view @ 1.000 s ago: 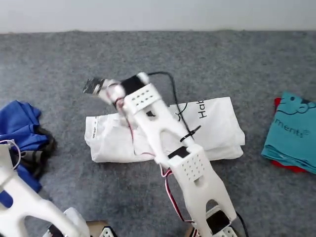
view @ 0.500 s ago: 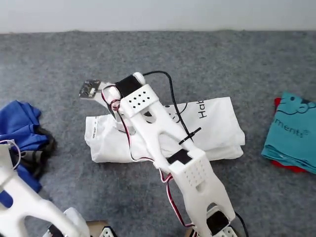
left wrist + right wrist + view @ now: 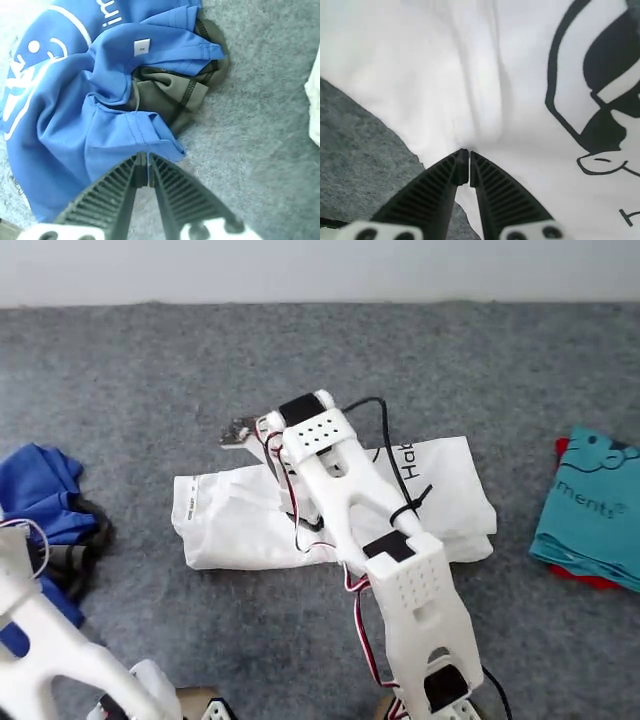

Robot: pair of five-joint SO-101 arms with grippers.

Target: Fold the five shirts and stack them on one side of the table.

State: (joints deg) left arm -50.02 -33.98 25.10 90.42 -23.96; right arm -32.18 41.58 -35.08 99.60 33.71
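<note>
White cotton shirt with a black print (image 3: 230, 520) lay as a long folded band on the grey felt table (image 3: 450, 370). My right tool (image 3: 465, 152) was pressed together over its far edge, with nothing visibly pinched. I judged one more fold was due: spread the tool, take both layers cleanly, and carry them low and flat.

Right of that shirt sat a folded teal shirt (image 3: 590, 510) on a red one (image 3: 575, 575), both cut off by the frame. Left of it, my left tool (image 3: 145, 156), also pressed together, hung over a crumpled blue shirt (image 3: 65, 100) and an olive garment (image 3: 170, 90). My arm hid the white shirt's middle.
</note>
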